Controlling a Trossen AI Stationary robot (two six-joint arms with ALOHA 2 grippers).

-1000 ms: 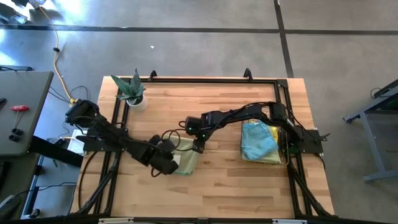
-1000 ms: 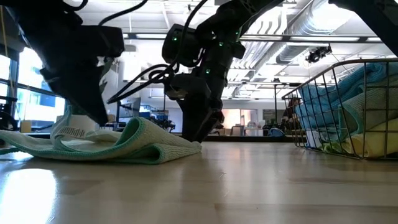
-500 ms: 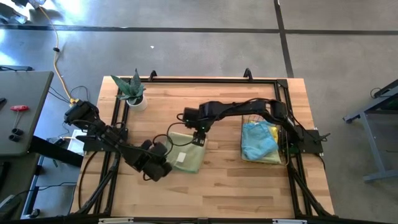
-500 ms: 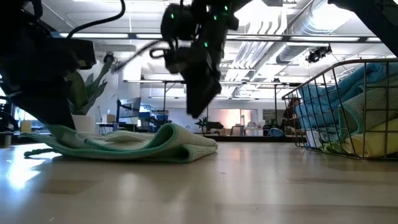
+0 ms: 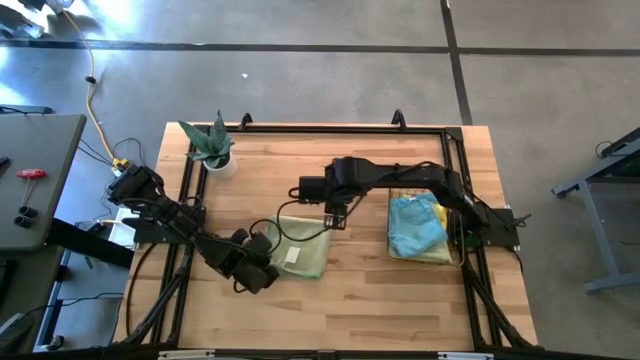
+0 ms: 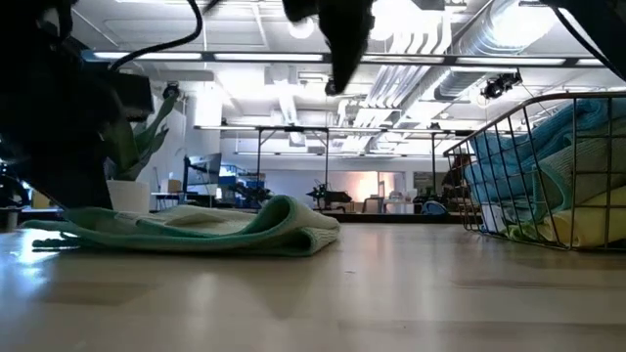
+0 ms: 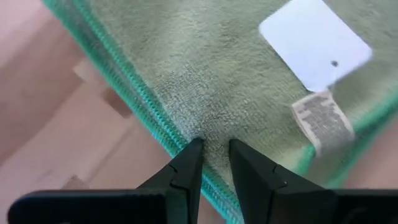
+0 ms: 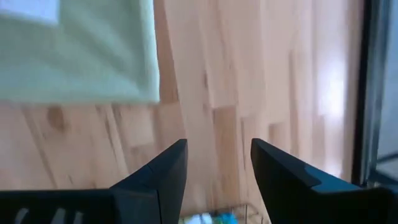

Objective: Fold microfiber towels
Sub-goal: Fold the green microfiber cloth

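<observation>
Your left jaws [image 7: 211, 152] are empty and slightly parted over the green towel [image 5: 300, 249], beside its teal-stitched hem, so press that hem flat to the worktop [image 5: 350, 290] while you square the fold. The right jaws [image 8: 214, 163] hang parted and empty above the towel's far edge. The towel lies folded left of the worktop's middle; the rest sit in the basket [image 5: 462, 232] by the right edge.

Both arms are all matte black, chunky jointed segments with black cables looping off the wrists. The fingers [image 7: 186, 171] are dark, angular wedges that taper to narrow tips, and the right arm's pair [image 8: 165, 171] looks just as blocky.
</observation>
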